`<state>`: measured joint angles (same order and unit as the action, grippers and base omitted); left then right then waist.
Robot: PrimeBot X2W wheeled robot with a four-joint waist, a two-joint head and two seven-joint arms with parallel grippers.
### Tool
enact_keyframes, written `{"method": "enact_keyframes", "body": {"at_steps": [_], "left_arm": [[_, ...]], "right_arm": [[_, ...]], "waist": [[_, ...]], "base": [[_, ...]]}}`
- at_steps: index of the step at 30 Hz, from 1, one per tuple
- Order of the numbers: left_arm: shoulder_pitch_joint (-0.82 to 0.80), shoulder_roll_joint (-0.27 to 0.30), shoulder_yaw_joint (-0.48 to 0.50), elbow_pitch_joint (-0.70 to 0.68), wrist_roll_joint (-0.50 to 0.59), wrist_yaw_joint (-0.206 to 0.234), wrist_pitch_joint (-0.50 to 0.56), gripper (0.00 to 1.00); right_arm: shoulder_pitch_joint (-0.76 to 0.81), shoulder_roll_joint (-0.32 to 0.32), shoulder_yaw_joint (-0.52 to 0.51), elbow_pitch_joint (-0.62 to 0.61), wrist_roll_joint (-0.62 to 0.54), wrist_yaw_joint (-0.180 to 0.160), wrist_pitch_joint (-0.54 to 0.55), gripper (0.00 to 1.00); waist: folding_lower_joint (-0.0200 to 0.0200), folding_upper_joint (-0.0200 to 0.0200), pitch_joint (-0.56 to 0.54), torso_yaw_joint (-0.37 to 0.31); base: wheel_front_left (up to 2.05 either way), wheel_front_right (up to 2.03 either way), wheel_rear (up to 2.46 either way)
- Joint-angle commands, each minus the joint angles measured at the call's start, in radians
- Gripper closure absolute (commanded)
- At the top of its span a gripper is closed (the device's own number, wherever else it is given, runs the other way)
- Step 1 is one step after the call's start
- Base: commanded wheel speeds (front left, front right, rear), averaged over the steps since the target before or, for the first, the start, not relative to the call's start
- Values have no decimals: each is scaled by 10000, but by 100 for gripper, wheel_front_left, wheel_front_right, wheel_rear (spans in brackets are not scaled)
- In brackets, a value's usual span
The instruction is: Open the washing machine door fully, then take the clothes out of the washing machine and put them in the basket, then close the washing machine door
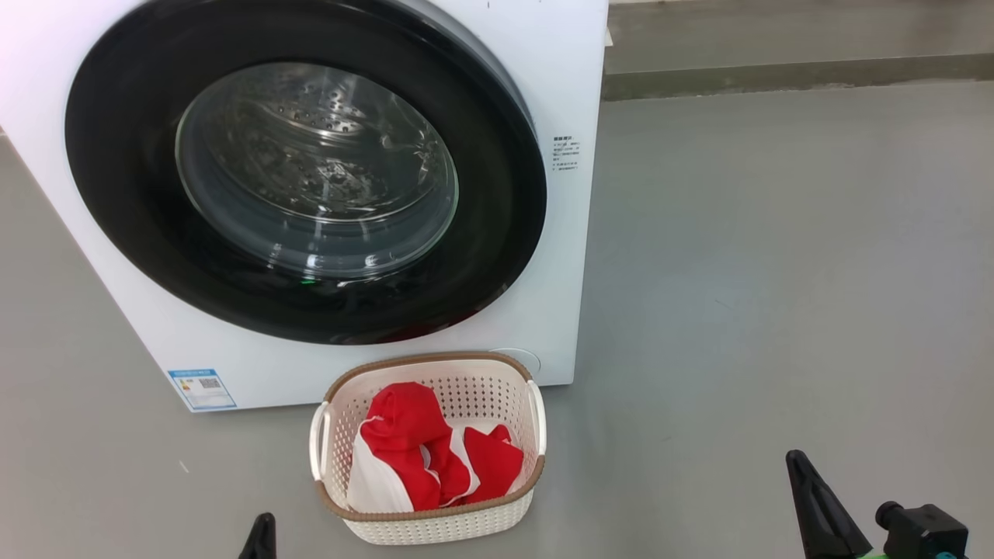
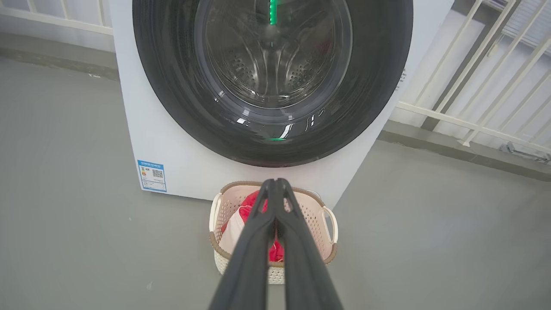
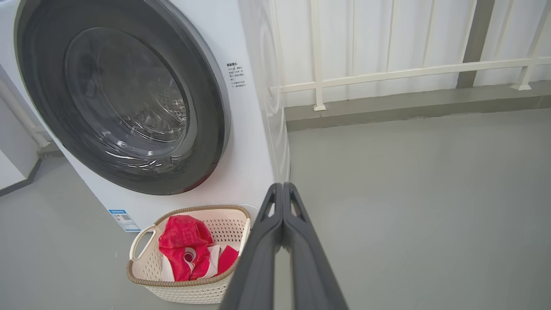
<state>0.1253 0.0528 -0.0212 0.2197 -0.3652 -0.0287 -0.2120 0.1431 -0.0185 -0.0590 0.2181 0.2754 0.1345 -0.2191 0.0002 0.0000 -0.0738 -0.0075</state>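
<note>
The white washing machine [image 1: 559, 70] fills the upper left of the head view. Its round black-framed door [image 1: 116, 194] with the clear glass bowl lies flat against the front, closed. Through the glass I see bare perforated steel drum. On the floor in front stands the cream basket [image 1: 429, 524] holding the red and white clothes [image 1: 435, 458]. My left gripper [image 2: 273, 183] is shut and holds nothing, its tip hanging over the basket [image 2: 327, 254] in the left wrist view. My right gripper [image 3: 283, 186] is shut and holds nothing, to the right of the basket [image 3: 142, 275].
Grey floor [image 1: 776, 272] spreads wide to the right of the machine. A raised grey kerb [image 1: 776, 78] runs along the back, with a white railing [image 3: 387, 73] above it. A blue label [image 1: 202, 388] sits low on the machine's front.
</note>
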Motion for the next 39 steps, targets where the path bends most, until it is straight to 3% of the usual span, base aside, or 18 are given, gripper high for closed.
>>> {"method": "enact_keyframes", "body": {"at_steps": [1, 39], "left_arm": [[-334, 78, 131, -201, -232, -100, 48, 100], [-1026, 42, 549, -47, -4479, -420, 1156, 100]], "right_arm": [[-408, -81, -58, -221, 340, -4, 27, 100], [-1141, -163, -228, -51, 4860, -16, 1174, 100]], "waist": [[-1, 0, 7, 1], [-2, 0, 273, 27]], "base": [[0, 0, 0], [0, 0, 0]]}}
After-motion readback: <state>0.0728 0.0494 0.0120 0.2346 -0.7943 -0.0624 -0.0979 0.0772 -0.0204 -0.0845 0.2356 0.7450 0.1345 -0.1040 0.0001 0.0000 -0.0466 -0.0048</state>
